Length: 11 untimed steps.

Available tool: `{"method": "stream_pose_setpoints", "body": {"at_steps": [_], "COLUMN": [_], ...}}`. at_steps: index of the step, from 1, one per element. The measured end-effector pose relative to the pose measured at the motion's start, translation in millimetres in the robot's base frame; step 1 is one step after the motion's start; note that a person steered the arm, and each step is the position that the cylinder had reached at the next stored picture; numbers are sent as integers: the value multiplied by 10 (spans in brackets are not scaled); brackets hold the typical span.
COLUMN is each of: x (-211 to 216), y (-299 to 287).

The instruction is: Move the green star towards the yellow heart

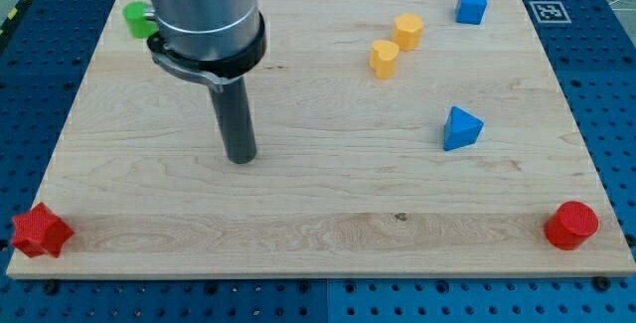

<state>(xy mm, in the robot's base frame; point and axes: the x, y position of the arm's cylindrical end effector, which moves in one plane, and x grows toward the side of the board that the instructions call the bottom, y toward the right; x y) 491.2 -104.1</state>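
Observation:
The green star point(136, 17) lies near the board's top left corner, partly hidden behind the arm's grey body. The yellow heart point(384, 59) lies right of the middle in the upper half of the board. My tip point(239, 159) rests on the board left of centre, below and to the right of the green star and well to the left of the yellow heart. It touches no block.
A yellow hexagon point(407, 31) lies just up and right of the heart. A blue cube point(471, 6) is at the top right, a blue triangle point(461, 129) at the right. A red star point(40, 232) and a red cylinder point(570, 226) occupy the bottom corners.

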Motion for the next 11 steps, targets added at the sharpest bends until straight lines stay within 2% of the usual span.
{"method": "stream_pose_setpoints", "body": {"at_steps": [1,3,4,5,7,8,9,10,11], "x": [-602,-928,-1558,-1594,-1172,-1101,-1108,-1419,-1426], "y": [-685,-794,-617,-595,891,1097,1089,539,375]}}
